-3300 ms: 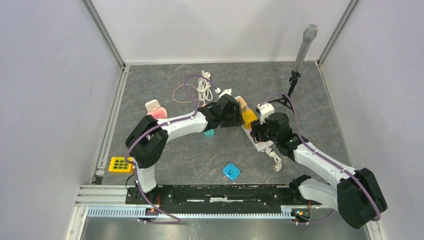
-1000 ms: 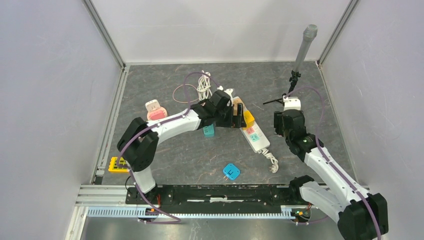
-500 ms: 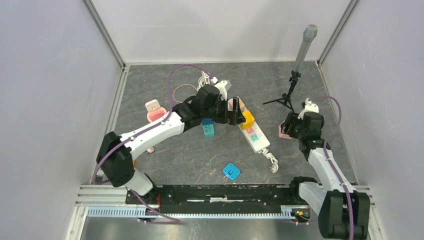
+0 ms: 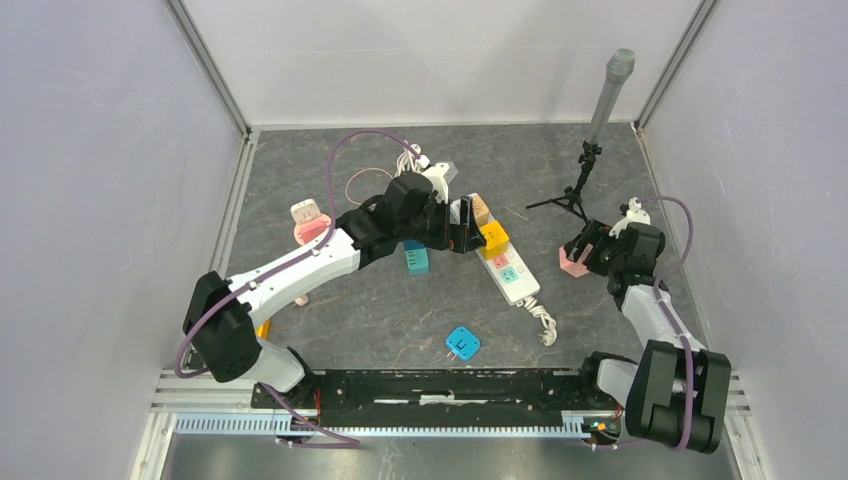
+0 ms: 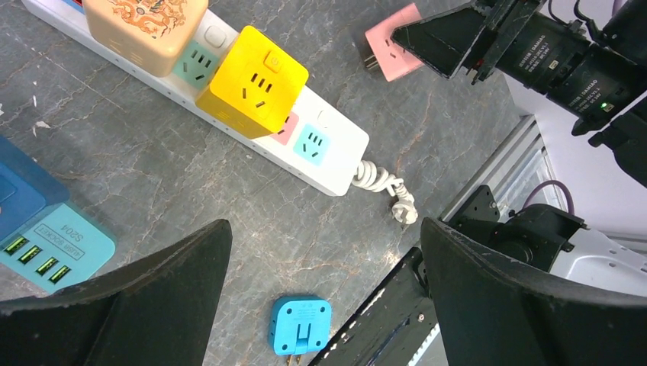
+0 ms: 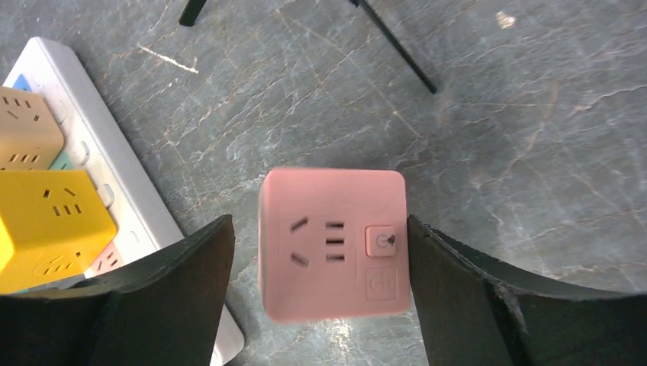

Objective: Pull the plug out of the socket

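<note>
The right fingers [image 6: 473, 297] are spreading apart now, letting go of the pink cube-shaped plastic plug [image 6: 332, 244] near the right edge of the surface [image 4: 340, 300], well apart from the white power strip [image 4: 515, 275]. The left fingers [image 5: 496, 305] are hanging wide open above that strip, so the pulling looks done.

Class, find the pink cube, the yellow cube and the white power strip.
pink cube [image 6: 332, 244], right wrist view, top face.
yellow cube [image 5: 255, 80], left wrist view, top face.
white power strip [image 5: 341, 162], left wrist view, bare white end.
</note>
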Robot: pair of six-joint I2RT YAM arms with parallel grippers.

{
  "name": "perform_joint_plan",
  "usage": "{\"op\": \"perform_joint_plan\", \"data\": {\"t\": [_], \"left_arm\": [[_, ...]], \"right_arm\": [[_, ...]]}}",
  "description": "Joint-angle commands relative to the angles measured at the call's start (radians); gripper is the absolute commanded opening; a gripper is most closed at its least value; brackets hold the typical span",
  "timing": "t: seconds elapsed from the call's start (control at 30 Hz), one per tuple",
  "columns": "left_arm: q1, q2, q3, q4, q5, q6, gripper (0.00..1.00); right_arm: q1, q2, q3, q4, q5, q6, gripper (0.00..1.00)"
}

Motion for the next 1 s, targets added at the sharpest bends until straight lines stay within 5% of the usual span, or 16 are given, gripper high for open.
{"op": "perform_joint_plan", "data": {"t": [0.0, 0.23, 0.47, 0.73, 0.97], "left_arm": [[0.005, -0.034, 0.005, 0.000, -0.024, 0.041, 1.00], [0.005, -0.024, 0.017, -0.009, -0.062, 0.024, 1.00], [0.008, -0.018, 0.027, -0.008, -0.120, -0.004, 1.00], [0.017, -0.036, 0.023, -0.004, -0.212, -0.043, 1.00], [0.024, -0.077, 0.014, -0.024, -0.249, -0.023, 1.00]], "right_arm": [[-0.005, -0.067, 0.025, -0.022, 0.103, -0.025, 0.87], [-0.004, -0.167, 0.025, -0.084, 0.179, -0.065, 0.95], [0.038, -0.283, 0.012, 0.001, 0.009, -0.053, 0.98], [0.397, -0.214, 0.038, 0.095, 0.011, -0.041, 0.98], [0.591, -0.040, 0.110, 0.164, 0.192, -0.010, 0.98]]}}
